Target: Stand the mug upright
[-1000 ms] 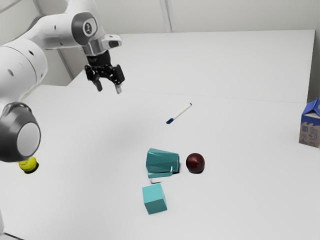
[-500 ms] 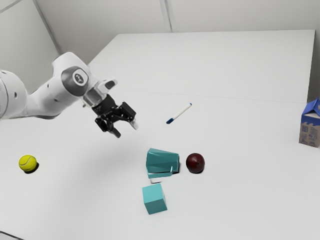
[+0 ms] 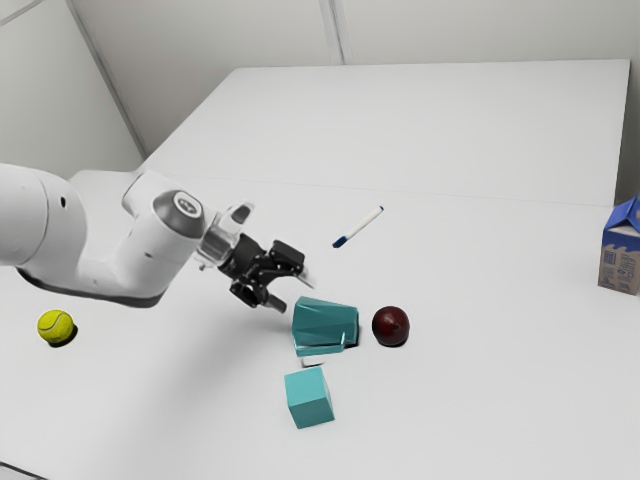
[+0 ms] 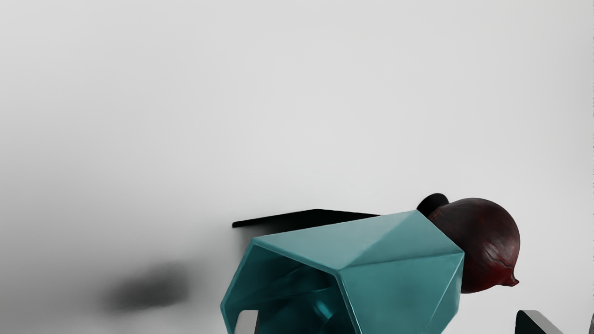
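Observation:
The teal faceted mug (image 3: 323, 322) lies on its side on the table in the exterior view, its handle on the side toward the teal cube. Just off the mug's exterior-view left end is the black gripper (image 3: 294, 294), tilted down toward it with its fingers apart. In the wrist view the mug (image 4: 399, 283) shows its open mouth toward the hand. The gripper (image 4: 386, 322) has its two fingertips wide apart there, one overlapping the mug's mouth in the picture and the other beyond the mug's side. Whether either finger touches the mug cannot be told.
A dark red onion (image 3: 391, 326) sits close by the mug's base end. The teal cube (image 3: 309, 398) is near the handle side. A marker (image 3: 358, 227) lies farther back, a tennis ball (image 3: 56, 326) at the exterior view's left, and a blue carton (image 3: 621, 248) at its right.
The arm has swung down and toward the exterior view's right, bringing my open gripper from high above the table to beside the mug. The mug and the other objects have stayed put.

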{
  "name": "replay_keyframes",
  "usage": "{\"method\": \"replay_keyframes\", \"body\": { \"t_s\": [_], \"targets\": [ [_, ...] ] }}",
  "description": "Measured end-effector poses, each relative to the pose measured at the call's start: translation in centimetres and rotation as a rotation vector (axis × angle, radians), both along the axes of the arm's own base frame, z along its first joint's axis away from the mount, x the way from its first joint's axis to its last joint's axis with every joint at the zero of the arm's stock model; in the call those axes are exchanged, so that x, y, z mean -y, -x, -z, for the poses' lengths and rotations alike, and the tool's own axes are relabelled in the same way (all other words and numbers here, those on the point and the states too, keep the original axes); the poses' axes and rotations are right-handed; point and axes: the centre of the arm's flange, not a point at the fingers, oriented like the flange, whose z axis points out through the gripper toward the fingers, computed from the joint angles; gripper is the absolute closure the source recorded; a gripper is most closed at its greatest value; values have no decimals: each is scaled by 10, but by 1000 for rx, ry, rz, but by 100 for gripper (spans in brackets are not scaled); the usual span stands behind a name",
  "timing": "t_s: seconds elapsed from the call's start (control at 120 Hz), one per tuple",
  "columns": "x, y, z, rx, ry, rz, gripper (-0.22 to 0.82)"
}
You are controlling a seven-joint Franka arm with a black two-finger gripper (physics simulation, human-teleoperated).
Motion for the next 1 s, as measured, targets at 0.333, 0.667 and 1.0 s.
{"method": "replay_keyframes", "body": {
  "t_s": [0.333,0.667,1.0],
  "targets": [
    [19,10,24,35,33,57,0],
    [22,8,30,123,122,30,0],
    [29,11,37,175,177,79,0]
  ]
}}
